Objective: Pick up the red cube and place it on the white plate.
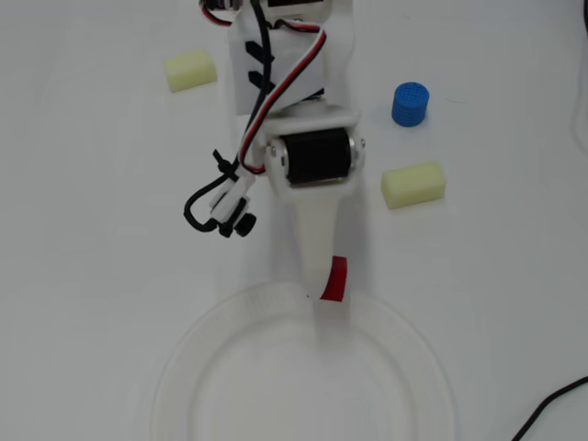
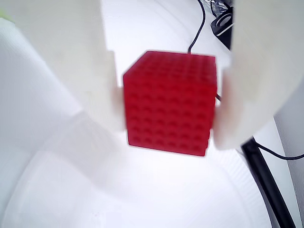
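Observation:
My white gripper (image 1: pixel 326 287) is shut on the red cube (image 2: pixel 170 102), a deep-red cube with a gridded surface, clamped between both fingers in the wrist view. In the overhead view only a red sliver of the cube (image 1: pixel 334 278) shows beside the finger. The cube hangs over the far rim of the large round white plate (image 1: pixel 184 367), which also shows below the cube in the wrist view (image 2: pixel 142 199). I cannot tell whether the cube touches the plate.
Two pale yellow blocks lie on the white table, one at upper left (image 1: pixel 190 70) and one at right (image 1: pixel 413 184). A blue cylinder (image 1: pixel 410 104) stands at upper right. A black cable (image 1: pixel 551 404) enters at the lower right corner.

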Controlling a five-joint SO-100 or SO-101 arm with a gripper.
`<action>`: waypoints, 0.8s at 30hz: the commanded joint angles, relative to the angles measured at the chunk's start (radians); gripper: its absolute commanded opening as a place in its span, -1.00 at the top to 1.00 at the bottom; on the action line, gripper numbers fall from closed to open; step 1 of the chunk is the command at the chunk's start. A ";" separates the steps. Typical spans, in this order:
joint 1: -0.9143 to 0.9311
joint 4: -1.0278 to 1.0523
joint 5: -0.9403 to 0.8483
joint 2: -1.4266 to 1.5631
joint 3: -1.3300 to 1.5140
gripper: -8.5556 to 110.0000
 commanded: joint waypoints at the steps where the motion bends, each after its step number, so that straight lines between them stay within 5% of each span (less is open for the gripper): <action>1: -0.002 -0.052 0.003 -0.014 -0.006 0.74; 14: -0.005 -0.055 0.078 0.072 0.092 0.49; 24: 0.046 0.095 0.100 0.480 0.362 0.18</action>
